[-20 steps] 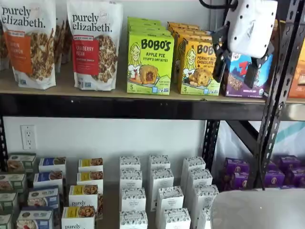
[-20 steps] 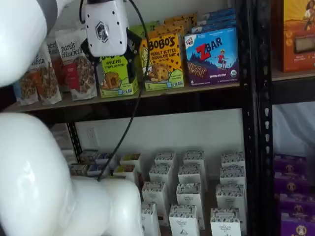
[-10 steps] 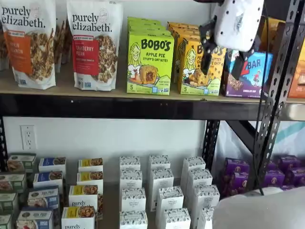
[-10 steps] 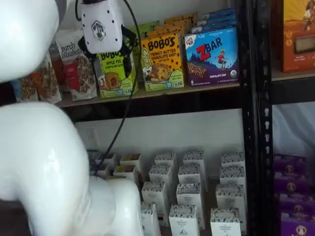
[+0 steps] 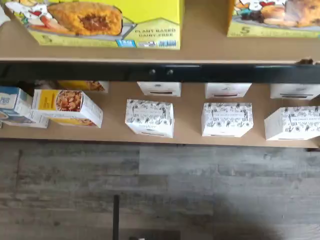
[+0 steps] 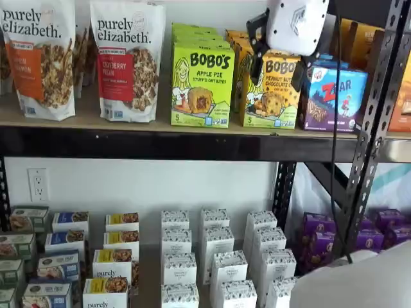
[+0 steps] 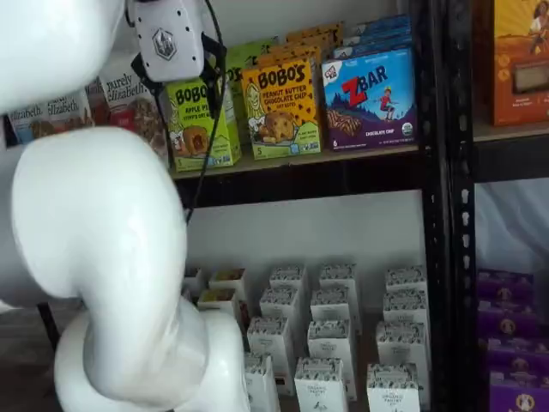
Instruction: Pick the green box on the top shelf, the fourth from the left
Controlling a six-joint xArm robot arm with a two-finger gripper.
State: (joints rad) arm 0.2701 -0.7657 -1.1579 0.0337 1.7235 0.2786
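The green box [image 6: 202, 86], a lime-green Bobo's Apple Pie carton, stands upright on the top shelf [image 6: 128, 142]. It shows in both shelf views [image 7: 202, 124], and its lower front shows in the wrist view [image 5: 105, 22]. My gripper [image 6: 277, 69] is open and empty. It hangs in front of the shelf, over the yellow-orange Bobo's box [image 6: 271, 96] just right of the green box. In a shelf view the gripper [image 7: 184, 84] overlaps the green box's top left. It touches no box.
Purely Elizabeth granola bags [image 6: 128, 61] stand left of the green box. A blue ZBar box [image 6: 334, 96] stands right of the orange one. Black uprights [image 6: 379, 96] frame the right side. White cartons [image 6: 215, 256] fill the lower shelf. The white arm [image 7: 103, 223] fills a shelf view's left.
My gripper has moved left and slightly up, from in front of the ZBar box to in front of the yellow-orange Bobo's box. It has stayed open. No box has moved.
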